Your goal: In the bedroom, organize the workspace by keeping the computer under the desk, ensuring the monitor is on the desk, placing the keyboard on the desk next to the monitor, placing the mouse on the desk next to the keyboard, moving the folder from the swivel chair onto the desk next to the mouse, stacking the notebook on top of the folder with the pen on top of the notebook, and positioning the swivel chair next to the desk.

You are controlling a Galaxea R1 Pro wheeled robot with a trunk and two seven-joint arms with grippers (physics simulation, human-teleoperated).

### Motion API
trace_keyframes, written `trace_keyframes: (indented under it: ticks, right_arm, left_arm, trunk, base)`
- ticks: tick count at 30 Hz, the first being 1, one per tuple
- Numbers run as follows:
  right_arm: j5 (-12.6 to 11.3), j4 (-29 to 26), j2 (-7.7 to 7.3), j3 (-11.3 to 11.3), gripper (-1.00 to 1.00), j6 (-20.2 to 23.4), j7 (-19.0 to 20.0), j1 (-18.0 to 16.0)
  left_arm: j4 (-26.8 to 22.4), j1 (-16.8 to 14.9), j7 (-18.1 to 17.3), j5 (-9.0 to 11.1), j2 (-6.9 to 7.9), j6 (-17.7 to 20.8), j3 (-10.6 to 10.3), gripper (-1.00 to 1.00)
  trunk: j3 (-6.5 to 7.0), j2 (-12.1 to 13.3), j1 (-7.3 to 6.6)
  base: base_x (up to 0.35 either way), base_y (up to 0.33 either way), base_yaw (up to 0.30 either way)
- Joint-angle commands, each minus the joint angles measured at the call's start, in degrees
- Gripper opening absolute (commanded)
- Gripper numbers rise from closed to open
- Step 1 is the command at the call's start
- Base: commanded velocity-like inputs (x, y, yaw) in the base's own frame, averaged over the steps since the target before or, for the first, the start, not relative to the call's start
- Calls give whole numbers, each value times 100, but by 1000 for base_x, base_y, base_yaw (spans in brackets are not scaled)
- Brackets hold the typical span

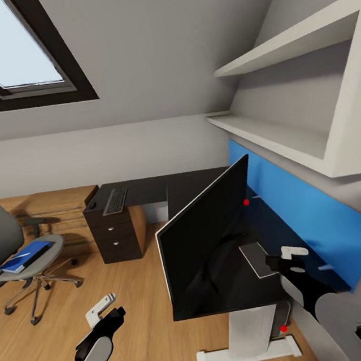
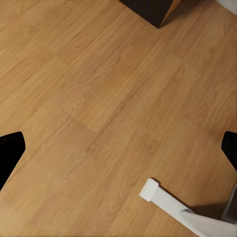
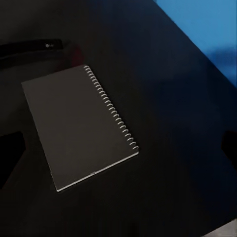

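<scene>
Spiral notebook (image 3: 79,126) flat on dark table (image 3: 168,148), grey-black cover, wire binding along one long edge; in head view (image 1: 258,258) in front of the monitor (image 1: 209,245), beside the blue wall panel (image 1: 309,209). Right tool (image 1: 287,258) above it, fingertips apart at the edges of the right wrist view, nothing held. Monitor large, black, tilted, on the near table section. Keyboard (image 1: 115,200) and mouse (image 1: 92,205) at far end above drawer unit (image 1: 116,231). Blue folder (image 1: 26,256) with pen (image 1: 20,256) on swivel chair (image 1: 26,263) seat, well apart from table. Left tool (image 1: 104,313) over wood floor (image 2: 98,98), fingers wide, empty.
</scene>
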Motion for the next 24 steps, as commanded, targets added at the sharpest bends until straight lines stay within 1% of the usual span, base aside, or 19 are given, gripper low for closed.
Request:
trace_keyframes:
  ticks: [1, 2, 3, 4, 9, 16, 24]
  right_arm:
    - [-74, -43, 1, 29, 100, 86, -19, -6]
    - [-96, -95, 1, 24, 100, 201, -20, -6]
    - [-162, -208, 2, 6, 100, 423, -18, -6]
    - [-203, -261, 2, -4, 100, 517, -18, -6]
    - [-457, -466, -3, -45, 100, 811, -23, -6]
    - [-567, -533, -5, -57, 100, 902, -39, -6]
    - [-590, -546, -8, -66, 100, 916, -38, -6]
  left_arm:
    - [-8, -8, 35, 12, 6, 27, -11, 100]
    - [-9, -8, 35, 12, 6, 27, -11, 100]
    - [-10, -8, 35, 10, 6, 27, -11, 100]
    - [-10, -8, 34, 8, 6, 27, -11, 100]
    - [-10, -8, 34, 4, 11, 27, -5, 100]
    - [-18, -8, 40, 3, 14, 27, -2, 100]
    - [-19, -8, 42, 3, 9, 27, -4, 100]
  trunk:
    - [-12, -11, 4]
    - [-12, -11, 4]
    - [-12, -11, 4]
    - [-12, -11, 4]
    - [-12, -11, 4]
    - [-12, -11, 4]
    - [-12, -11, 4]
  base:
    - [85, 0, 0]
    - [94, 0, 0]
    - [140, 0, 0]
    - [172, 0, 0]
    - [242, 0, 0]
    - [298, 0, 0]
    - [230, 0, 0]
